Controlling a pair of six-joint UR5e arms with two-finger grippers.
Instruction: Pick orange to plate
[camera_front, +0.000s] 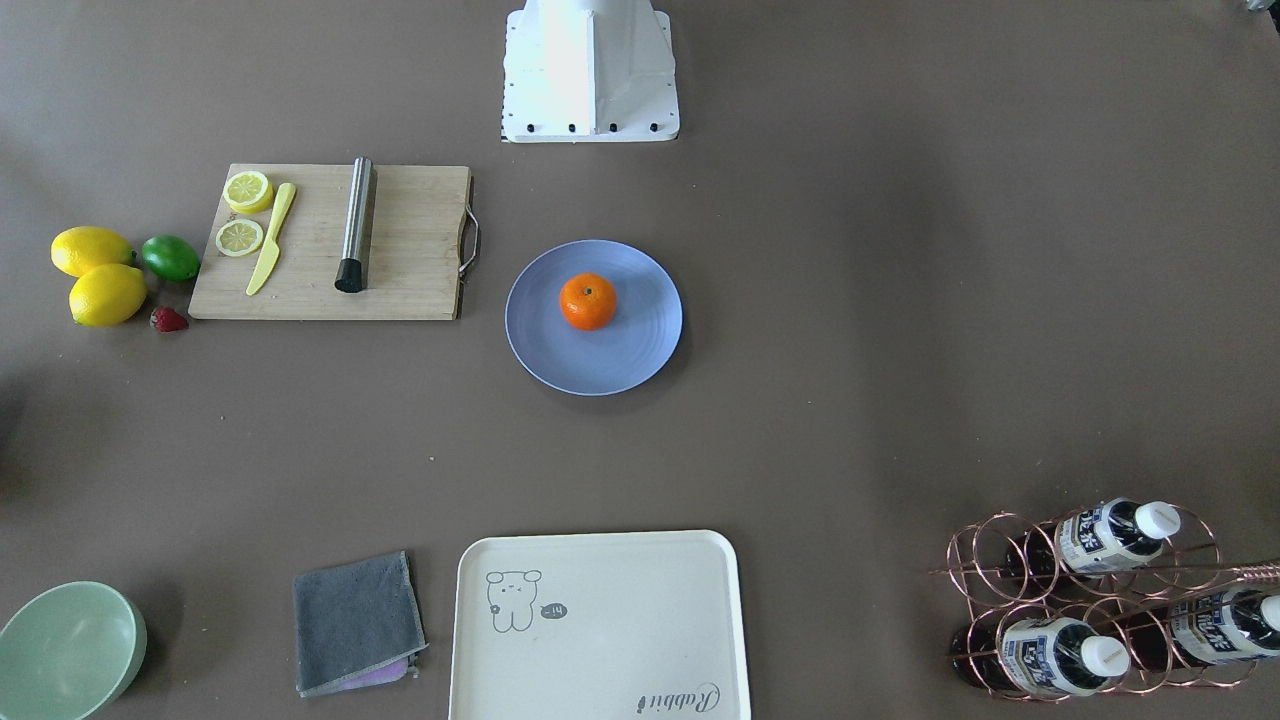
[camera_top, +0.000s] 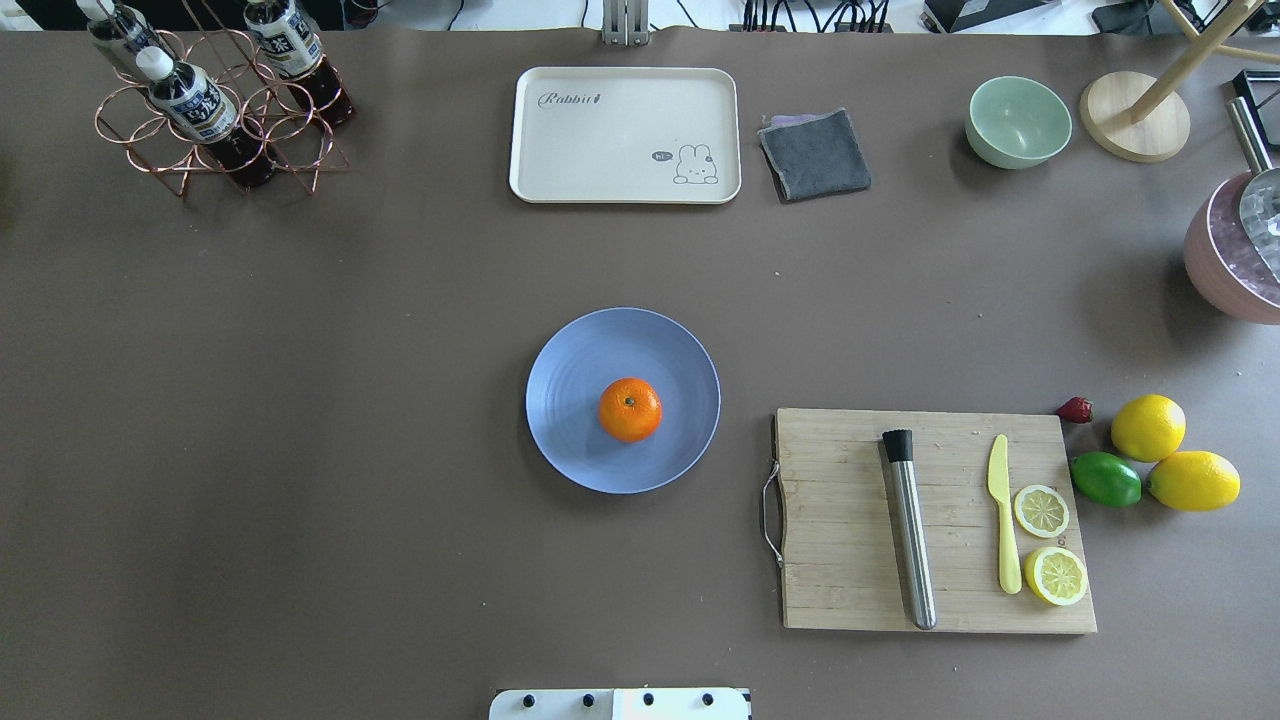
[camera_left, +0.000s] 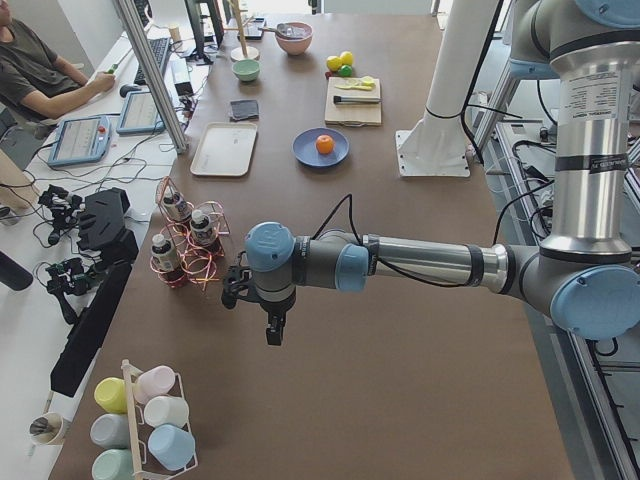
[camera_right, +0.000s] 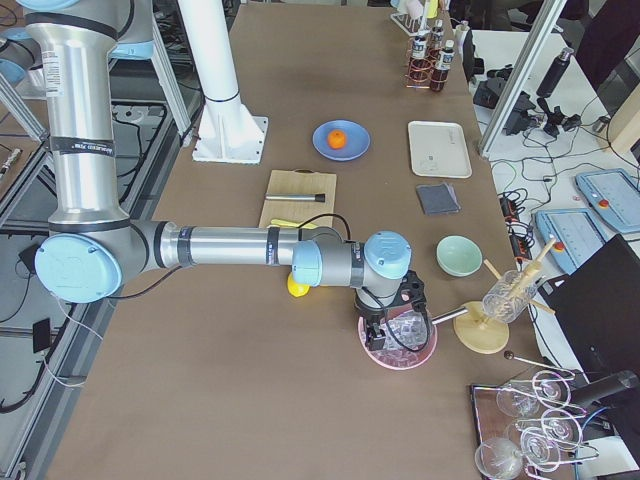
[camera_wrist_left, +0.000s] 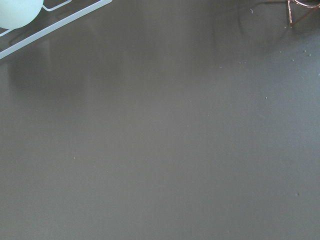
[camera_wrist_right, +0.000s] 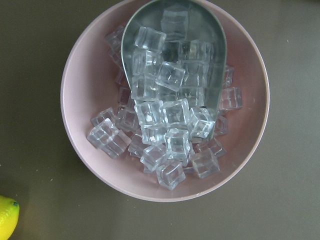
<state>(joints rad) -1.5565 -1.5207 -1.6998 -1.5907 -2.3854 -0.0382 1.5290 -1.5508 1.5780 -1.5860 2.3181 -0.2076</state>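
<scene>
The orange (camera_front: 588, 301) sits near the middle of the plate (camera_front: 640, 362), at the centre of the front-facing frame, so the placing looks done. It seems light, firm and round, apt to roll, and best pinched across its widest girth. Whether the left hand (camera_left: 273, 335) or right hand (camera_right: 384, 338) is open or closed I cannot tell; both hang well apart from it

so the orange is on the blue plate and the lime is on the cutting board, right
Not quite. The orange is on the plate, but the lime lies on the table beside the lemons, off the cutting board; the overhead exterior view shows it.
</scene>
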